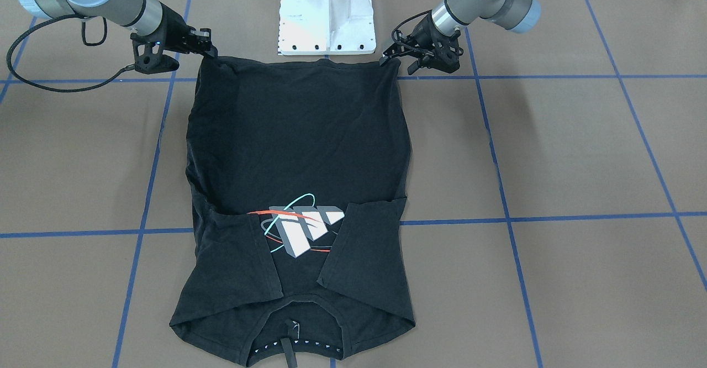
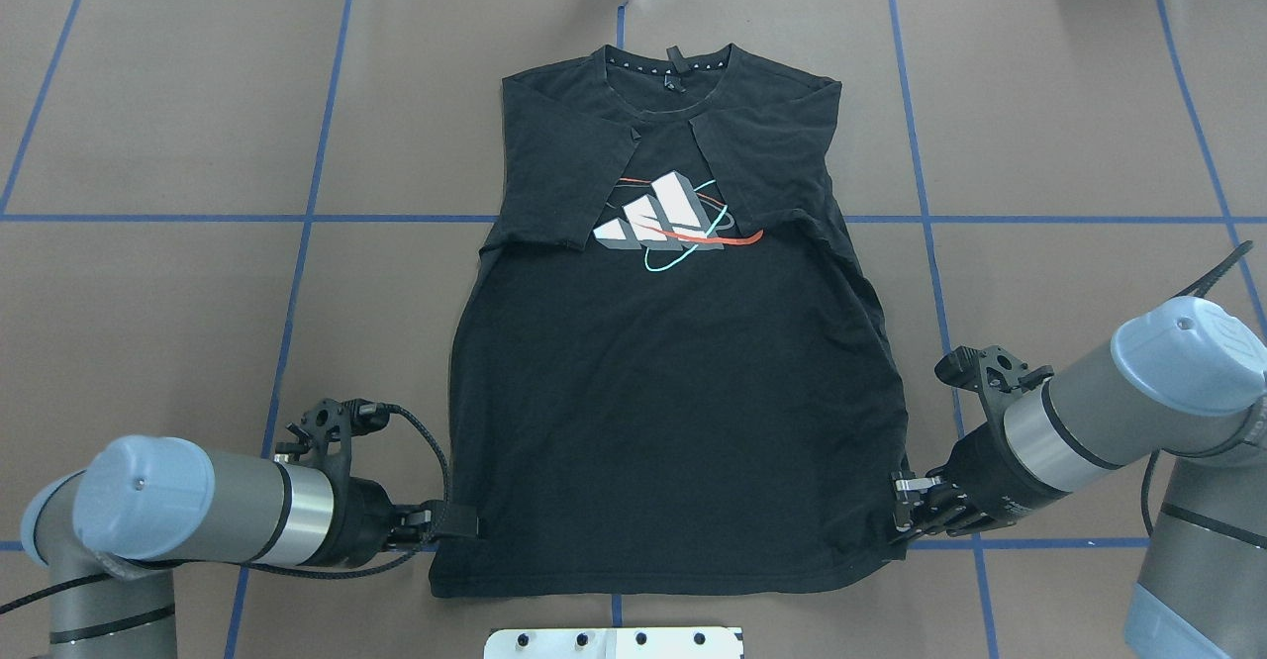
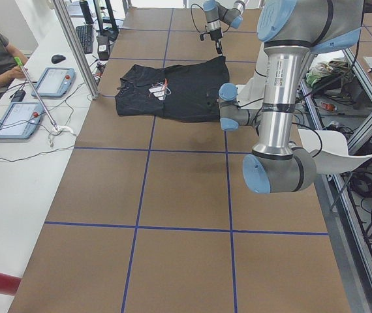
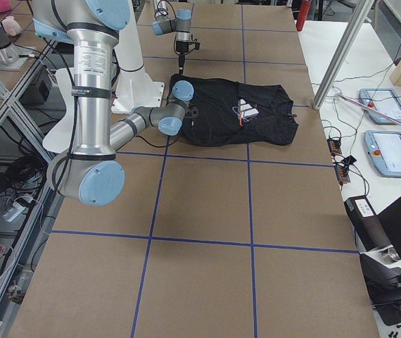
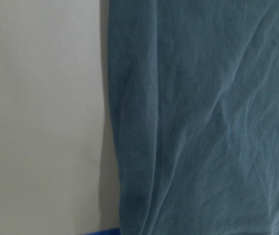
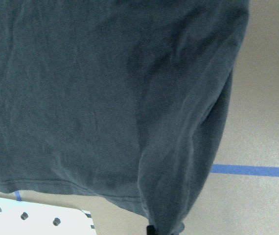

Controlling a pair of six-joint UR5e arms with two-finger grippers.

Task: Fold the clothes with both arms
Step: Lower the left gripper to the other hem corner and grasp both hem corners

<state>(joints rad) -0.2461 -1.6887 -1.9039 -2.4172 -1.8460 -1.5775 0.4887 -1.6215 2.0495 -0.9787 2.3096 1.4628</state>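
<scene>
Black knit fabric fills both wrist views at close range: it is the single T-shirt (image 2: 673, 392), lying face up and nearly flat in the middle of the brown surface (image 2: 148, 293). Its collar (image 2: 673, 57) points away from the robot and its hem (image 2: 653, 585) lies closest to the white base (image 1: 327, 20). Its two short sleeves (image 2: 554, 184) are folded inward over the chest and partly frame one printed graphic (image 2: 673, 219) of grey-white bars ringed in orange and teal. The cloth looks light, limp and easily creased. It would likely sag between any two held points, so the hem corners seem the sensible places to grip, lifting both evenly. Two arms reach in, one at each hem corner. The right tool (image 2: 906, 516) is narrowed onto its corner, with fabric gathering toward a fingertip in its wrist view. The left tool (image 2: 455, 522) meets the opposite corner and is still wide open, not yet pinched on it; its fingers are hidden there. Blue tape lines (image 2: 307, 219) grid the surface.
</scene>
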